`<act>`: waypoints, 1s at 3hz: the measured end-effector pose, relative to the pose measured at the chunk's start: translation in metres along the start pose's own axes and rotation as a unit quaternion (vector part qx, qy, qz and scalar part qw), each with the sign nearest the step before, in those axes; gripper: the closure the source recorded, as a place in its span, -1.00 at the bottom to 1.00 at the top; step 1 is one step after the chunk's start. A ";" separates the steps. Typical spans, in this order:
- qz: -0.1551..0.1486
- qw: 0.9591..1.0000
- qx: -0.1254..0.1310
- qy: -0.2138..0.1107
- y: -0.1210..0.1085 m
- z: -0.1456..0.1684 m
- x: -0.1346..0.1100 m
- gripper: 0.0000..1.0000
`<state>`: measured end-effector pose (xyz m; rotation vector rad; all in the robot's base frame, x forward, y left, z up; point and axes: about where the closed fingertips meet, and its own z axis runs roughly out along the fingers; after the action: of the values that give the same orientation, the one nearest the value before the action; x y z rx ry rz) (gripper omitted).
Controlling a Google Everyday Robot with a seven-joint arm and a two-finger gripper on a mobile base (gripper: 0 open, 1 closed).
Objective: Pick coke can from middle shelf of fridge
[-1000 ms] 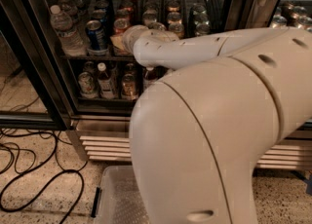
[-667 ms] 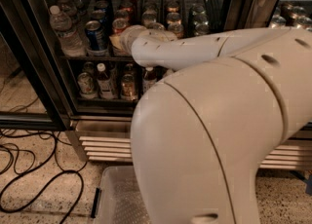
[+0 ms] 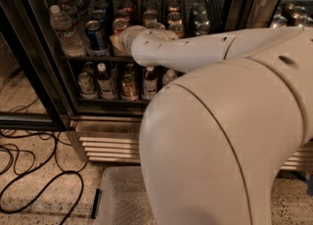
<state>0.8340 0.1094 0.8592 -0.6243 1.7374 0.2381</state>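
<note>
My gripper [image 3: 118, 42] sits inside the tall black-framed glass-door drinks fridge [image 3: 43, 72], just above the thin dark wire middle shelf [image 3: 82, 57]. It is shut, but I cannot tell whether it holds or touches anything, because my own thick white arm [image 3: 195, 53] points away from the camera and its rounded wrist covers the working end. Only a pale tan edge shows at the tip.

My bulky white shoulder fills the right and lower part of the view and hides most of the right half of the fridge. The cans behind my wrist are dark and partly covered, and their labels are hard to read.

The small red aluminium coke can with a silver top [image 3: 120, 25] stands on the middle shelf just above and behind my gripper, very close to it; whether they touch I cannot say. Just to the left of my gripper stands a blue soda can [image 3: 96, 36], and further left a clear plastic water bottle [image 3: 65, 32]. Below my gripper, small bottles [image 3: 102, 79] line the lower rack, and well below lies the ribbed stainless-steel base grille [image 3: 107, 146]
</note>
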 end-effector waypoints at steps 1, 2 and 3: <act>0.011 1.000 -0.006 0.007 0.006 -0.003 0.002 1.00; 0.016 1.000 -0.010 0.008 0.008 -0.009 0.000 1.00; 0.029 0.999 -0.015 0.016 0.011 -0.013 0.003 1.00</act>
<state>0.8169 0.1120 0.8582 -0.6016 1.7870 0.2970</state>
